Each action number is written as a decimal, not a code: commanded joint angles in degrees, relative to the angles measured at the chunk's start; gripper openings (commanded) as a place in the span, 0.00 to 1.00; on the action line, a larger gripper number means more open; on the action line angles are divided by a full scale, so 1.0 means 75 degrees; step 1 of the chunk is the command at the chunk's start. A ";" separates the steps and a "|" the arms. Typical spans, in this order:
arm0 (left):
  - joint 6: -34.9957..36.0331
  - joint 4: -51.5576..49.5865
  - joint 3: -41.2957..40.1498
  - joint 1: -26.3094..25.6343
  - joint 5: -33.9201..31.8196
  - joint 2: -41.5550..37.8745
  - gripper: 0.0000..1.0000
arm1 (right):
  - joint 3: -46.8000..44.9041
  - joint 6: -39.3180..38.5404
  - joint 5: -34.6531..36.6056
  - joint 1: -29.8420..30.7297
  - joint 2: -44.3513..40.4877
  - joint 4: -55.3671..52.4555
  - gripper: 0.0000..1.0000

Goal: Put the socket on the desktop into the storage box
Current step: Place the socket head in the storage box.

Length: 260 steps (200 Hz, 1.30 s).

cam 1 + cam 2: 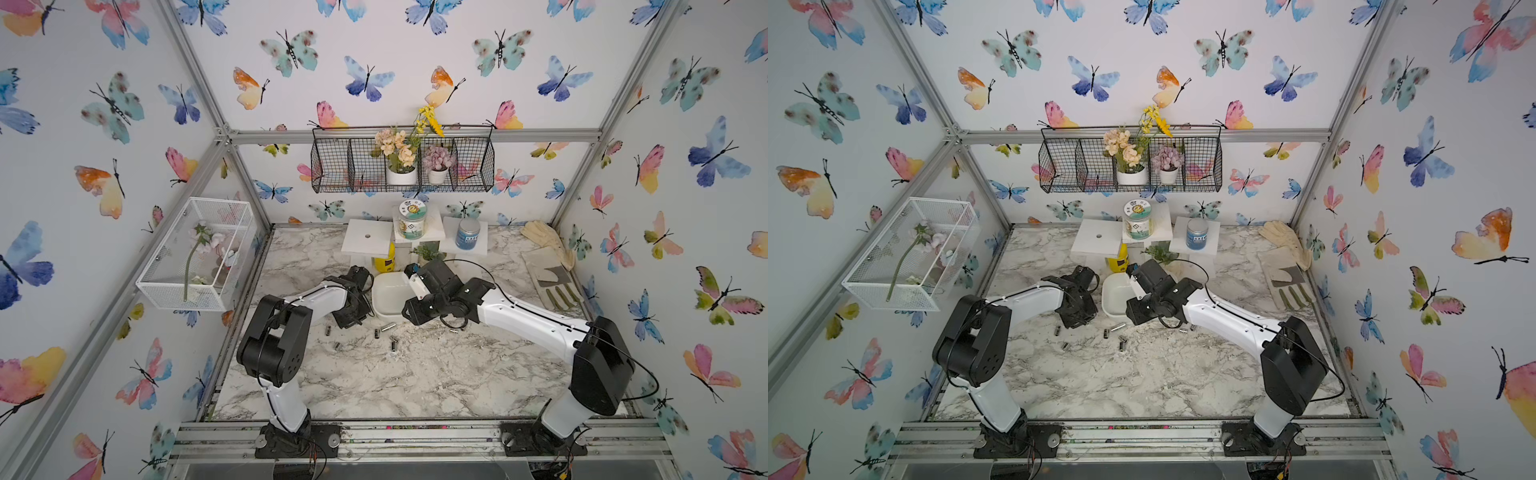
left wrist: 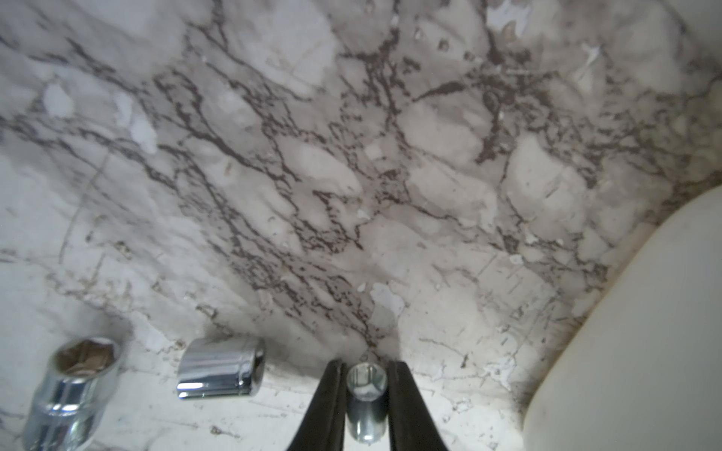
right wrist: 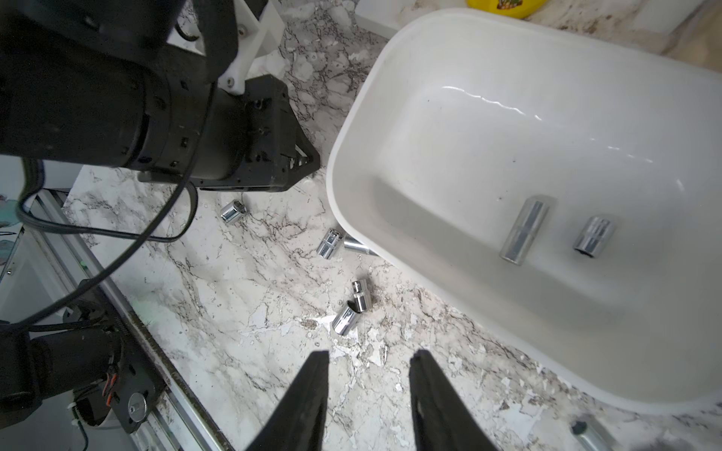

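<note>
Grips 1 socket in clenched left pincer; holds right pincer parted, empty. Risks slick chrome slipping out before storage box.

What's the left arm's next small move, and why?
Probably a short lift straight up. The left gripper is shut on a small socket that looks upright and apparently rests on the desktop. The storage box sits close beside it, so the socket likely has to rise above the box's rim before it can be carried over.
</note>
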 commanded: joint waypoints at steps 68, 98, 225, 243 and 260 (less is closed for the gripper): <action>0.0176 -0.0334 0.0216 0.0040 0.0175 -0.0608 0.11 | 0.0098 -0.0111 0.0109 0.0048 0.0029 0.0006 0.44; 0.0221 -0.0454 0.0408 -0.0018 0.0239 -0.0888 0.09 | 0.0103 -0.0111 0.0198 0.0051 -0.0041 0.0006 0.45; 0.0230 -0.0710 0.1853 -0.1023 0.0282 -0.0770 0.09 | -0.0246 -0.0029 0.0543 0.0039 -0.0655 -0.0029 0.46; 0.0225 -0.0691 0.2086 -0.1203 0.0318 -0.0538 0.09 | -0.0363 0.0028 0.0605 0.0039 -0.0762 -0.0012 0.47; 0.0242 -0.0672 0.2285 -0.1358 0.0325 -0.0320 0.09 | -0.0467 0.0077 0.0670 0.0039 -0.0878 -0.0025 0.47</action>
